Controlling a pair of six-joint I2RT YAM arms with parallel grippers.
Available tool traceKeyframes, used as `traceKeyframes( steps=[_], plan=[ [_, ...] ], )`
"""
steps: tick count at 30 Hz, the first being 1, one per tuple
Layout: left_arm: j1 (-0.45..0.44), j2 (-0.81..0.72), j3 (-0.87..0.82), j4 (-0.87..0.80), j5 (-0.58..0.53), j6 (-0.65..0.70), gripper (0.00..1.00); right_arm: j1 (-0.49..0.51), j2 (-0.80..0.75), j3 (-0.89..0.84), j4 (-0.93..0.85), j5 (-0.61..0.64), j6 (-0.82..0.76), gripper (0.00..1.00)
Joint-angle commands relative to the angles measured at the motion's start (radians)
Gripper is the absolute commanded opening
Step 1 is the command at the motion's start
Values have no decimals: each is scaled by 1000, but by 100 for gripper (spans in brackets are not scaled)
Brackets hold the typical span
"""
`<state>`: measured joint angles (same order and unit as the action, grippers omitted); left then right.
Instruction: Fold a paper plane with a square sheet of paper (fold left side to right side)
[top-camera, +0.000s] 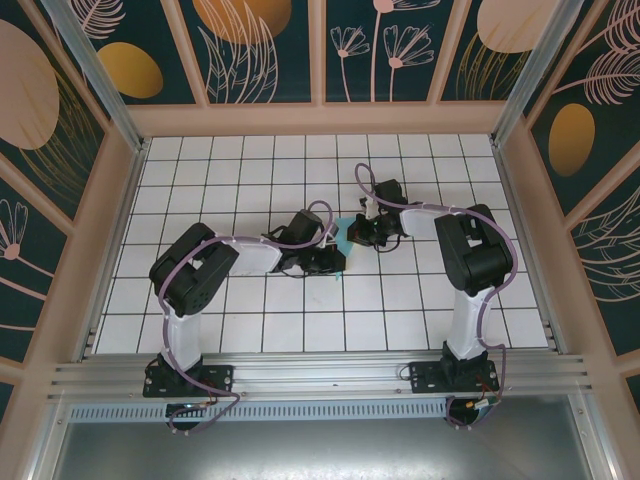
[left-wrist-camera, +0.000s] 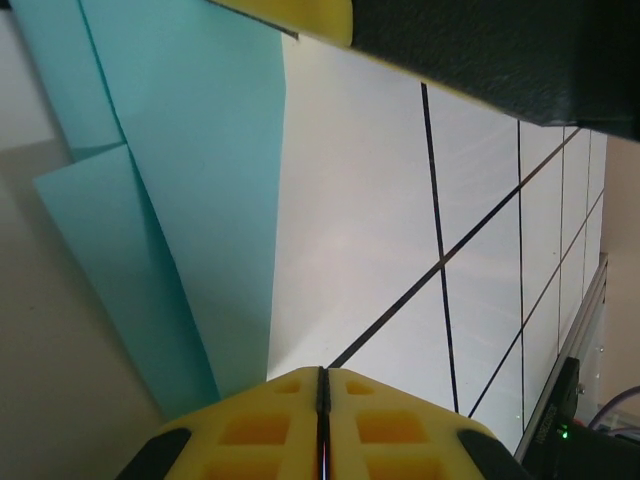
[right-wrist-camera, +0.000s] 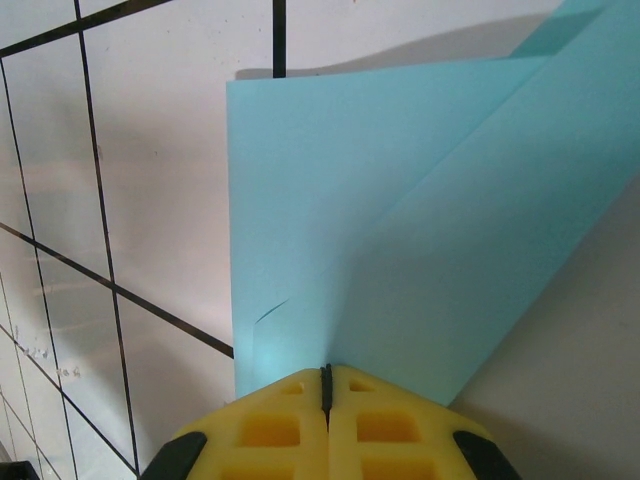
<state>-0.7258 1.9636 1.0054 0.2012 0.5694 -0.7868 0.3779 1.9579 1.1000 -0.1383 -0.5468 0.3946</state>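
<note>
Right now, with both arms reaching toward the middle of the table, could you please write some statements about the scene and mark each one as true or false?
1. The sheet of paper is turquoise-blue. True.
2. The right gripper stands wide open. False: its jaws are shut, pinching the sheet's edge.
3. The table has white tiles with dark grid lines. True.
4. The sheet lies flat in a single layer. False: it is folded, with one layer overlapping another.
5. The sheet is at the table's far left corner. False: it is near the middle, between the left gripper and the right one.
</note>
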Motion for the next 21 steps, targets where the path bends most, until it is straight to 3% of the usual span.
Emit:
traceKeyframes(
  steps=[1,13,21],
  plan=[
    [-6,-1,-17,-30,23,33,12,4,42,-3,-57,90,-26,0],
    [-36,-39,-88,-96,11,68,11,3,45,11,-70,96,-34,0],
    [-34,-165,-145,-6,18,51,11,2,-15,44,-31,76,-37,2]
  ],
)
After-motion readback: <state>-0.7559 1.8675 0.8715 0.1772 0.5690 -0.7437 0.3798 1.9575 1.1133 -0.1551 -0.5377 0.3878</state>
